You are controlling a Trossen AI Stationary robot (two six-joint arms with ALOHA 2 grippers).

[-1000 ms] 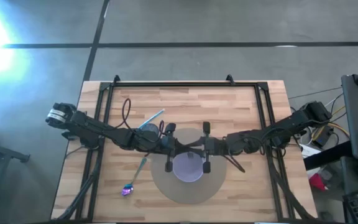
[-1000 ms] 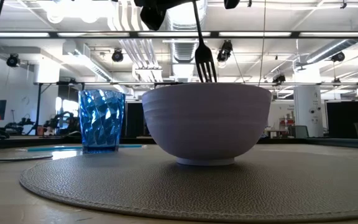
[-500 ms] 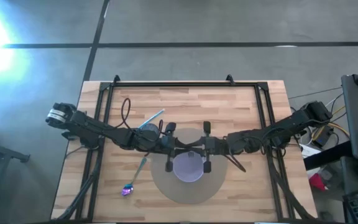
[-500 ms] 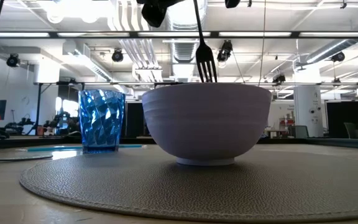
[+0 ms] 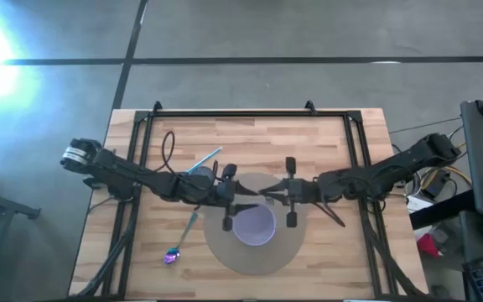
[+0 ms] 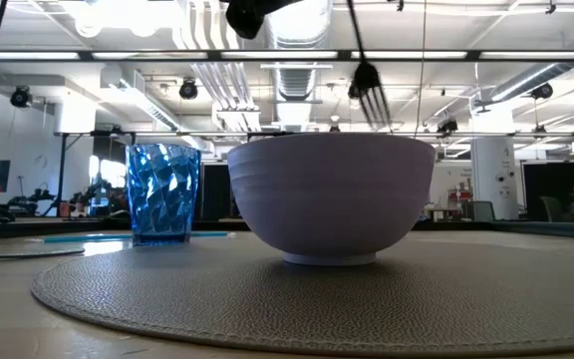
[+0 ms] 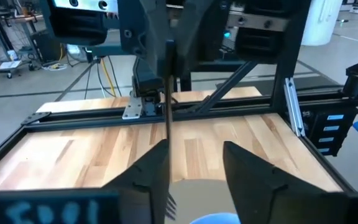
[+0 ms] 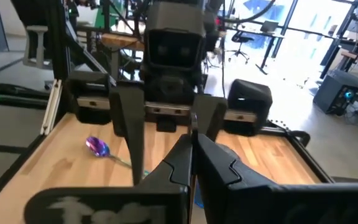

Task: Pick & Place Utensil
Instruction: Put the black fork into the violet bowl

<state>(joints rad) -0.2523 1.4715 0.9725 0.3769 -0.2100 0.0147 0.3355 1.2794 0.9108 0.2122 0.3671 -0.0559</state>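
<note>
A black fork [image 6: 368,86] hangs tines down, tilted, over the lavender bowl [image 6: 332,194]. The bowl stands on a round grey placemat [image 5: 223,256]. My right gripper [image 5: 264,194] reaches in from the table's right and is shut on the fork. My left gripper [image 7: 195,149] faces it from the left, over the bowl's left rim, open. The fork's handle [image 7: 168,118] runs down between the left fingers, close to one of them; whether it touches that finger, I cannot tell. My right gripper pinches the fork's handle [image 8: 193,127] between its two shut fingers, on the upper part, away from the tines. The fingers come in roughly level from the table's right side and lie across the handle. The fork hangs below them, tilted, clear of the bowl.
A blue faceted cup [image 6: 162,192] stands left of the bowl, off the mat. A light blue stick [image 5: 209,158] lies beyond it. An iridescent purple spoon [image 5: 174,252] lies near the table's left front.
My left gripper has opened and let go of the fork. My right gripper has gone toward the table's right edge with the fork, which has come up from the bowl's rim, shifted right and tipped from near upright to slanting.
</note>
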